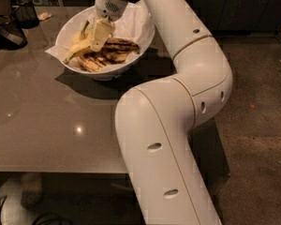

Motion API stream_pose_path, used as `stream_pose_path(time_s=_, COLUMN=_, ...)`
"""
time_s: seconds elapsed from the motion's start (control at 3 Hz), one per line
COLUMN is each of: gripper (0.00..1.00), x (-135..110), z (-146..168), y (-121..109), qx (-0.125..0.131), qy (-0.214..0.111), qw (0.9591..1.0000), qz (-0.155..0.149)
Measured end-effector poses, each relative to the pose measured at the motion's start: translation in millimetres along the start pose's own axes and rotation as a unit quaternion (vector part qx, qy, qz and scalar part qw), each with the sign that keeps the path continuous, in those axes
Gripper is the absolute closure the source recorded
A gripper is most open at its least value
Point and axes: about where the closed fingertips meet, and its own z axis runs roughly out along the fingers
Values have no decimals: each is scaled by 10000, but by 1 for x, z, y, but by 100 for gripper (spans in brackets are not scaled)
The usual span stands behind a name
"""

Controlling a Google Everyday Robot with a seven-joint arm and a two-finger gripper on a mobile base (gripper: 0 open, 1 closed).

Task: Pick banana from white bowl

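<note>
Gripper (99, 35) low in the white bowl (105, 73) — seemingly touching the banana (77, 49) — grip cannot be told.

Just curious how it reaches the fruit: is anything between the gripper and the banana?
Nothing visible. The gripper hangs inside the bowl, right at the yellow part of the banana. The brown-streaked bananas lie beside it, not over it.
</note>
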Motion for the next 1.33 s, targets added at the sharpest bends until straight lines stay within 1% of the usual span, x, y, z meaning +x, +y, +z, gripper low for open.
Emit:
stream_pose_path(time_s=0.33, gripper=40, x=2, z=9, y=0, qx=-89, qy=42, qw=10000, qz=8)
stream_pose_path(time_s=0.67, gripper=46, x=6, z=14, y=1, qx=-154, qy=72, qw=9999, qz=31)
stream_pose_path(time_s=1.0, gripper=65, x=6, z=14, y=1, qx=-154, qy=72, qw=9999, qz=32)
stream_pose_path(time_s=1.33, gripper=88, x=6, z=14, y=1, qx=-154, qy=72, qw=9999, qz=32)
